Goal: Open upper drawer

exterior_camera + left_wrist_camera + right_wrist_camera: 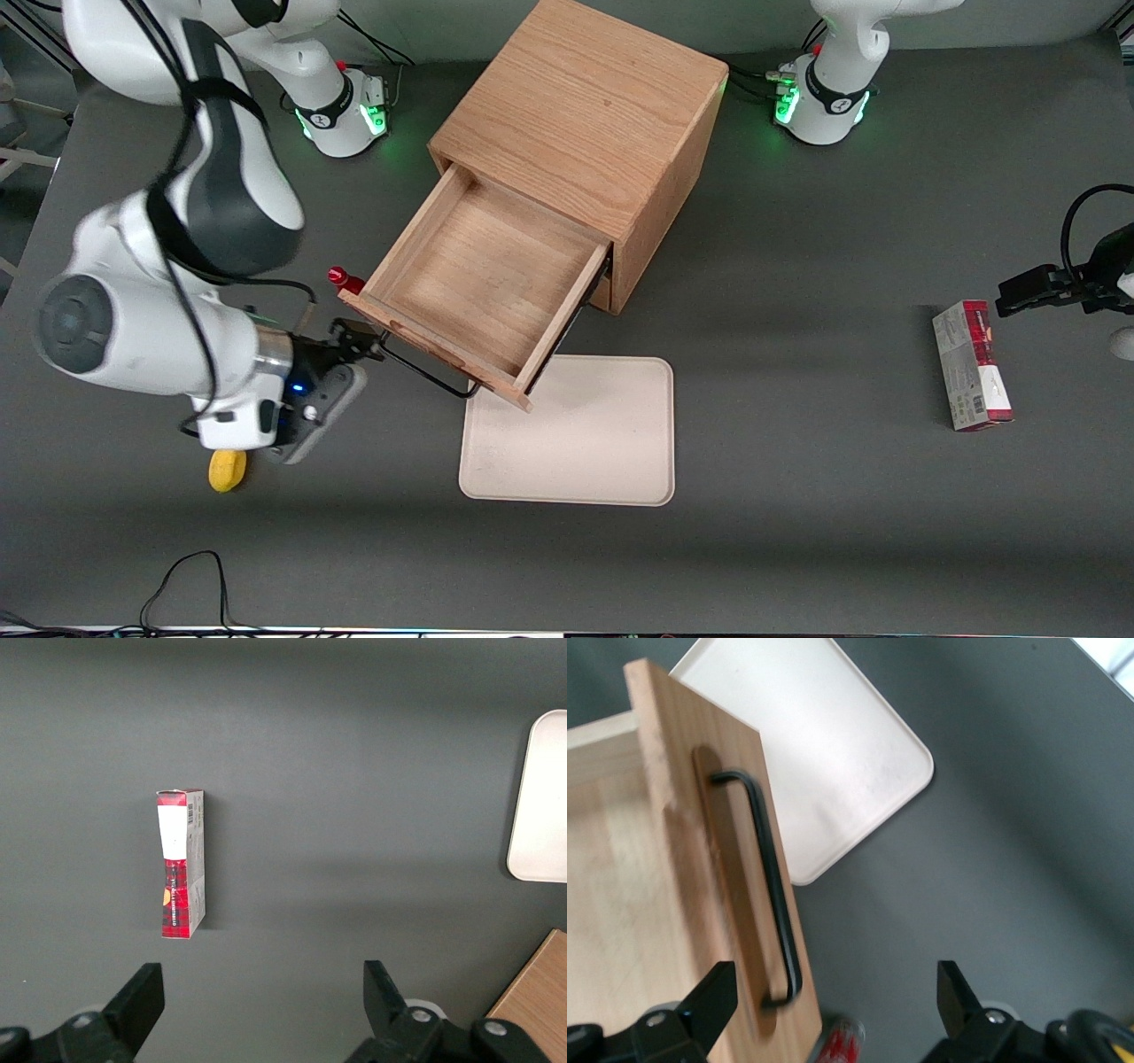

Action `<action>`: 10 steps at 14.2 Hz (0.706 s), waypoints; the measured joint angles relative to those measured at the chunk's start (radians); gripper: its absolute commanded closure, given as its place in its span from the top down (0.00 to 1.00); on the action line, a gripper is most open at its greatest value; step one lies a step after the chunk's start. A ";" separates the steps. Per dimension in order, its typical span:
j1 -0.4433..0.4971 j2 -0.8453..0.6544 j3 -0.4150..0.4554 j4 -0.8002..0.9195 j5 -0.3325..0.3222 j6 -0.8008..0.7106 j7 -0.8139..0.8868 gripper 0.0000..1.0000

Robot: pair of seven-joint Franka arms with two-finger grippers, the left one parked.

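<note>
The upper drawer (pixel 483 288) stands pulled well out of the wooden cabinet (pixel 580 133), its shallow plain-wood interior bare and its front edge hanging over the near corner of the cream tray (pixel 571 434). The black wire handle (pixel 766 877) runs along the drawer front, and in the right wrist view the gripper (pixel 833 992) sits with its fingers spread wide and nothing between them — released, with the handle just beside one finger rather than clamped. In the front view the gripper (pixel 359 341) hovers close to the handle's end, toward the working arm's end of the table.

The opening looks essentially done, so the hazards lie in the retreat. A finger could catch the handle as the arm pulls away and drag the drawer farther out, perhaps off its runners, or nudge it back in. A small red-capped object (pixel 344 280) stands close by the drawer's corner, and a yellow piece (pixel 227 470) lies near the wrist; a careless sweep could knock either.
</note>
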State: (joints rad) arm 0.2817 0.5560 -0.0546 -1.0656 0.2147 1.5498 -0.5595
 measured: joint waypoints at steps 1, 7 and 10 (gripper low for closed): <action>-0.008 -0.042 -0.012 -0.022 -0.012 -0.025 0.000 1.00; -0.010 -0.340 -0.073 -0.368 -0.076 -0.023 0.036 1.00; -0.010 -0.475 -0.085 -0.569 -0.115 0.077 0.135 1.00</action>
State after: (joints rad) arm 0.2717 0.0807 -0.1398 -1.6348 0.1000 1.6269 -0.4247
